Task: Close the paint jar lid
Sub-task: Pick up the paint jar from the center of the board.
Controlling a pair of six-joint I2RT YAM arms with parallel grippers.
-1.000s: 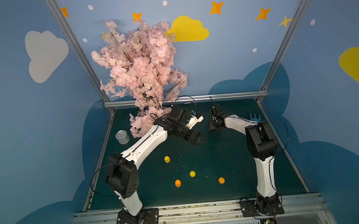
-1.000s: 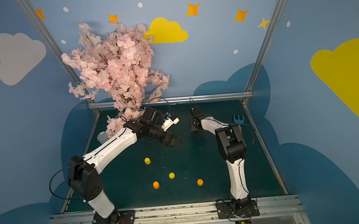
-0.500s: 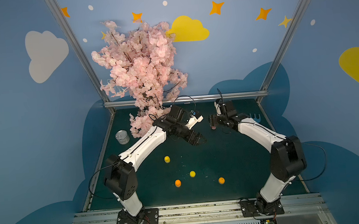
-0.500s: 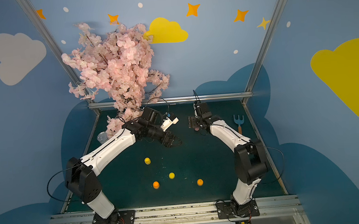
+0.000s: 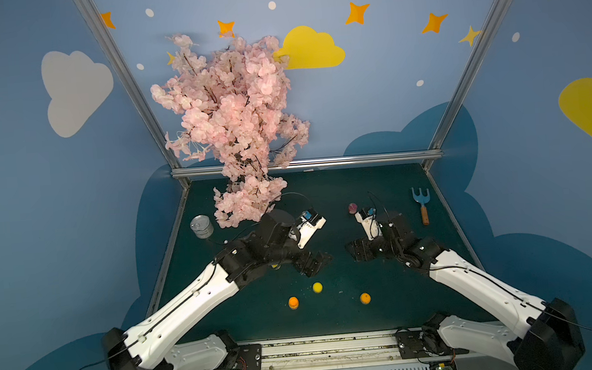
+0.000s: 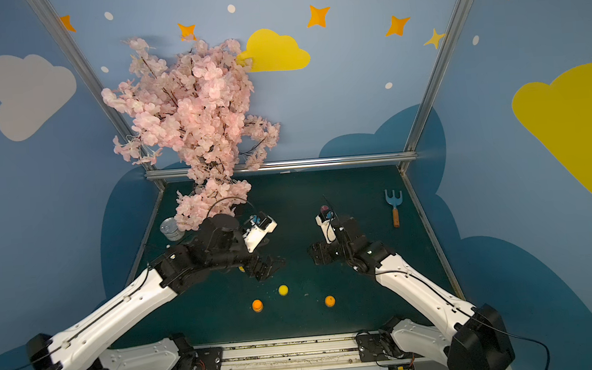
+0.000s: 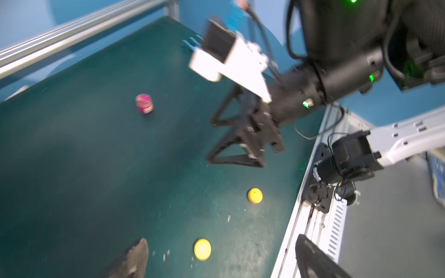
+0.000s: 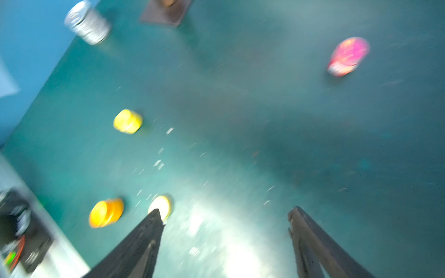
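Green desk [image 5: 339,197]: bears tin can [image 5: 202,226] far left, pink jar [image 5: 352,207] mid-far, rake [image 5: 422,205] far right, yellow jar [image 5: 317,287] and orange jars [image 5: 293,302] [image 5: 365,298] near.

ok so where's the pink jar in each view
In a top view: pink jar just beyond the right arm's wrist camera.
In a top view: same place, partly hidden by it.
Left wrist: upright, apart from the right gripper.
Right wrist: blurred, ahead of that gripper's fingers.
Shared landmark: the right gripper.
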